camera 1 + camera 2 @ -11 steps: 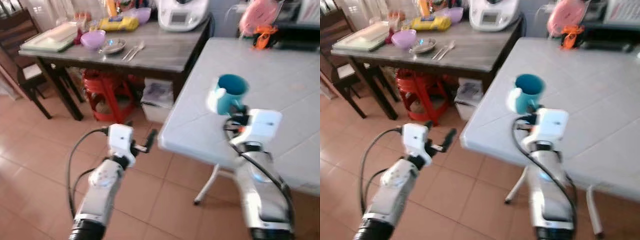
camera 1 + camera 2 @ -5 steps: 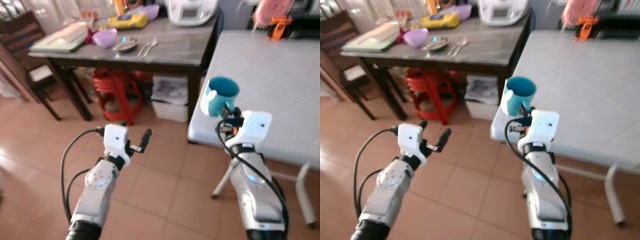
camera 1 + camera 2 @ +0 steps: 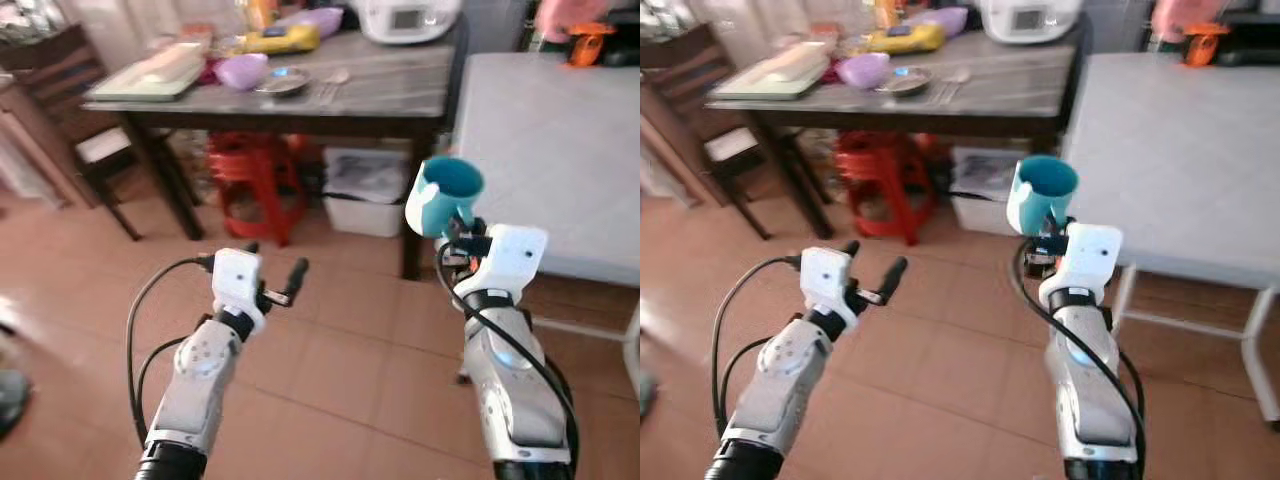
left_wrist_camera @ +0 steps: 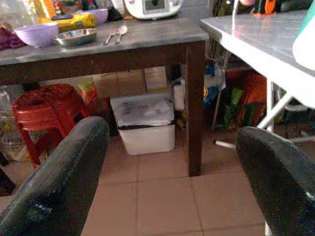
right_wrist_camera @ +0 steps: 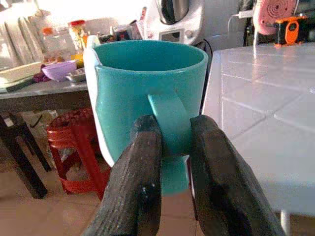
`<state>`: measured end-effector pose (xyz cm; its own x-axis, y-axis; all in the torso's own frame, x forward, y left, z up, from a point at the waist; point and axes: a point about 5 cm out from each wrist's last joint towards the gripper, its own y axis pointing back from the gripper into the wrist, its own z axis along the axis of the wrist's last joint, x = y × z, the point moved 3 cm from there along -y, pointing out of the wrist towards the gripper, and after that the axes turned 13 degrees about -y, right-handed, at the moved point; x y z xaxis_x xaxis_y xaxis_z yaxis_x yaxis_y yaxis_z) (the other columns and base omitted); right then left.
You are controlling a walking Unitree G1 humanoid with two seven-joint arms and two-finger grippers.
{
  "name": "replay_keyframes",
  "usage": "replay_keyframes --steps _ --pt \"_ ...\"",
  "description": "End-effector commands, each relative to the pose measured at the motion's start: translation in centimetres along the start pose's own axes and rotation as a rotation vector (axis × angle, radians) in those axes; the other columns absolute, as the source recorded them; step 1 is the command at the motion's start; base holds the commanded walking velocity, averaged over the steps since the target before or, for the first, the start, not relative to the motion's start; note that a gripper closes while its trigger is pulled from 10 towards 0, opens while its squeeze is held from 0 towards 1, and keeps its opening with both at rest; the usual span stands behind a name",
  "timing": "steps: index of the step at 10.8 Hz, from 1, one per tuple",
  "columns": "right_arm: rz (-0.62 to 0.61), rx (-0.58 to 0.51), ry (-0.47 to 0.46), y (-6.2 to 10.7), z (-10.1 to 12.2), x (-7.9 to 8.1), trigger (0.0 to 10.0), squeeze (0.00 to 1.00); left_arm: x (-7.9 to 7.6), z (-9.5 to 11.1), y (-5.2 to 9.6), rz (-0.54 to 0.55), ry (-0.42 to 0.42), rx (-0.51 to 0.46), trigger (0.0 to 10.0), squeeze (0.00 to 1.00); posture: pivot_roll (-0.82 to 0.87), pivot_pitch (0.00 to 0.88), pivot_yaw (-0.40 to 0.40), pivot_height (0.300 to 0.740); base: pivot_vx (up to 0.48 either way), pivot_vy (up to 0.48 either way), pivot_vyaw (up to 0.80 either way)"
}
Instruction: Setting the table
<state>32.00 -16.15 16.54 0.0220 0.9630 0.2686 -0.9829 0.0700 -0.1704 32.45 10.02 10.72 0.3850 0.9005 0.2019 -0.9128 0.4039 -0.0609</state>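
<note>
Right gripper (image 5: 172, 147) clamps teal mug (image 5: 147, 93) by its handle, upright, beside white table (image 3: 560, 150). Left gripper (image 3: 272, 275): fingers wide apart, w/ nothing between, above tiled floor (image 3: 330, 360).

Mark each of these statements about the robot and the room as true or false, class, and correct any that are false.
1. The right gripper is clamped on the handle of a teal mug. True.
2. The left gripper holds a spoon. False: its fingers are apart with nothing between them.
3. A red stool stands under the dark wooden table. True.
4. The mug lies on its side. False: it is held upright, mouth up.
5. A purple bowl sits on the white table. False: it sits on the dark wooden table.
</note>
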Motion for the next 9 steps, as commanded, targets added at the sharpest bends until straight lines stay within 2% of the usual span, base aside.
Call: replay_keyframes --steps 1,2,6,9 --pt "-0.008 -0.022 0.009 0.11 0.56 -0.37 10.0 0.0 -0.44 0.28 -0.17 -0.018 -0.009 -0.007 10.0 0.0 -0.1 0.072 0.159 0.74 0.0 0.45 0.0" --pt "-0.009 -0.023 0.008 0.09 0.58 -0.35 10.0 0.0 -0.46 0.32 -0.25 -0.019 -0.009 -0.007 10.0 0.0 -0.1 0.072 0.158 0.74 0.0 0.476 0.0" --pt "-0.004 -0.023 0.015 -0.01 0.58 -0.41 10.0 0.0 -0.97 1.26 -0.02 -0.07 0.006 -0.076 10.0 0.0 -0.1 0.068 0.151 0.74 0.0 0.0 0.0" --pt "0.002 -0.018 0.021 0.02 0.37 -0.24 10.0 0.0 -1.27 1.27 0.15 -0.091 0.013 -0.081 10.0 0.0 -0.09 0.069 0.15 0.74 0.284 0.0 0.0"
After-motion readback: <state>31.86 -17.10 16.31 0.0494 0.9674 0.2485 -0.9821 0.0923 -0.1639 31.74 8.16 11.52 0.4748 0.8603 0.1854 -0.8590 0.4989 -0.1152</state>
